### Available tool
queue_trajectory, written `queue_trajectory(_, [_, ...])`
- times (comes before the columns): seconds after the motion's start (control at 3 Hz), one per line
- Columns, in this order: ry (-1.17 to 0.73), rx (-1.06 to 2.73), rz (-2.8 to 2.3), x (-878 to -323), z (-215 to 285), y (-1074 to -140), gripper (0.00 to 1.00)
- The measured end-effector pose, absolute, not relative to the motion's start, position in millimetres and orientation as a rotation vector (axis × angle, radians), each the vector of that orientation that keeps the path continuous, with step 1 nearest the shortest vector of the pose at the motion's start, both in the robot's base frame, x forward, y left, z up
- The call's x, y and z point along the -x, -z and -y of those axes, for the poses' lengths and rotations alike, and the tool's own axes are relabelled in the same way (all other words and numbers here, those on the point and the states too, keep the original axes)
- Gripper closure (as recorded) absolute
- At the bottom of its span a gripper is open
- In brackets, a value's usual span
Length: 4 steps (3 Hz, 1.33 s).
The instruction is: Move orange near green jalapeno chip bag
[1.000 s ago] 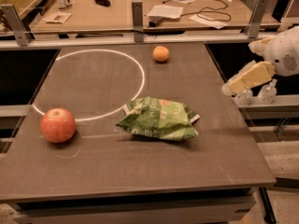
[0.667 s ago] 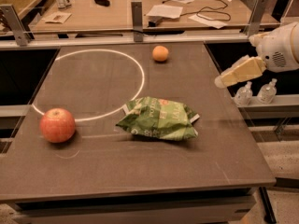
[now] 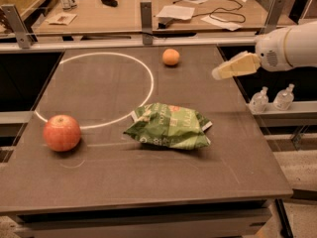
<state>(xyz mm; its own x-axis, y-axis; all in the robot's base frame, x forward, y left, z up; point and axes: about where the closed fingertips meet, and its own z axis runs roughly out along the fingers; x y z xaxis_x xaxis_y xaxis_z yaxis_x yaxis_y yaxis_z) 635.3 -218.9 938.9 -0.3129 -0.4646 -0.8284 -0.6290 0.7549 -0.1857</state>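
Note:
The small orange [image 3: 171, 57] sits near the far edge of the dark table [image 3: 148, 182]. The crumpled green jalapeno chip bag [image 3: 169, 127] lies at the table's middle. My gripper [image 3: 218, 74] reaches in from the right on a white arm, above the table's right edge. It is right of the orange and apart from it, holding nothing that I can see.
A red-orange apple [image 3: 62, 132] sits at the front left. A white circle [image 3: 94, 90] is drawn on the table's left half. Two small clear bottles [image 3: 271, 98] stand on a ledge to the right. A desk with papers and cables lies behind.
My gripper has moved left and farther back, over the table's right edge, closer to the orange. The orange, bag and apple have not moved.

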Motion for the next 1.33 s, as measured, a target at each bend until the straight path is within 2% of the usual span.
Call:
queue_trajectory(0.67, [-0.403, 0.852, -1.869, -674.8, 186.9, -930.1, 0.0])
queue_trajectory(1.0, [-0.424, 1.007, -1.815, -679.8, 166.6, -917.9, 0.0])
queue_trajectory(1.33, [-0.424, 1.007, -1.815, -679.8, 166.6, -917.9, 0.0])
